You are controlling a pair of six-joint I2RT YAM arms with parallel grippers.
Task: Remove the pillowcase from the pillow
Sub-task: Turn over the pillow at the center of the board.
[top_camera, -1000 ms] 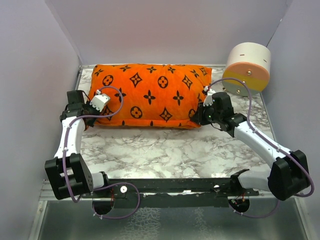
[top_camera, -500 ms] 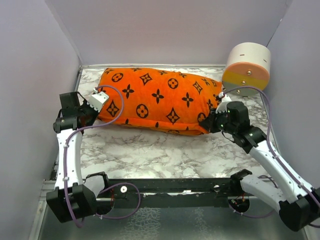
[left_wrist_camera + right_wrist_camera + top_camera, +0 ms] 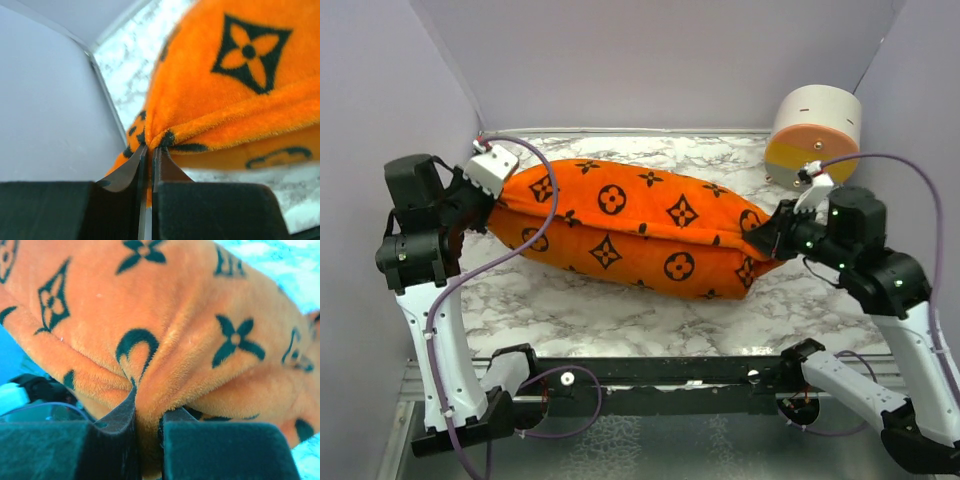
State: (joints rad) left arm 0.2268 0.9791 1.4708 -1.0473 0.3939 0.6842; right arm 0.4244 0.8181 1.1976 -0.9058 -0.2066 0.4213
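Firmly, left hand and right hand each pinch one end of the orange pillowcase over the marble tabletop.

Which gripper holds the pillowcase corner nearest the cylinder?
The right gripper, shut on the orange pillowcase corner by the cylinder; the left gripper holds the opposite end.

This is looking like a robotics lab test cell, with plain pale grey partition walls boxing in a white marble-patterned tabletop. A white-and-black left robot arm and its right twin, trailing purple cables, are standing on a black metal rail.
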